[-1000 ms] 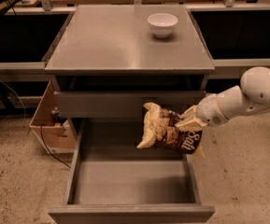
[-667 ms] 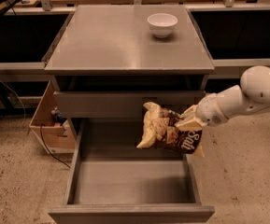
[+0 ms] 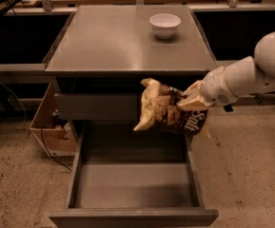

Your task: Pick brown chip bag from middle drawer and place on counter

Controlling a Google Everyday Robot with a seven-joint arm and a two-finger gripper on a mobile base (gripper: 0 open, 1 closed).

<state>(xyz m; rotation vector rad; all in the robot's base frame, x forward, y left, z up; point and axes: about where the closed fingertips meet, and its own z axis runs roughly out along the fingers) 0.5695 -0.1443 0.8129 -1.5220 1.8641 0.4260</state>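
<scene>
The brown chip bag (image 3: 168, 110) hangs in the air, crinkled, with tan ends and white "Salt" lettering. My gripper (image 3: 190, 100) is shut on its right side and holds it above the back right of the open middle drawer (image 3: 132, 189), just below the counter's front edge. The drawer is pulled out and its grey tray holds nothing I can see. The grey counter (image 3: 118, 37) lies above and behind the bag. My white arm (image 3: 251, 75) reaches in from the right.
A white bowl (image 3: 164, 24) stands on the counter at the back right. A shorter grey drawer front (image 3: 96, 106) sits above the open drawer. A cardboard box (image 3: 51, 127) with cables stands on the floor at the left. A tan wooden tabletop runs behind.
The bag and my gripper have risen, from in front of the upper drawer front to just under the counter's front edge.
</scene>
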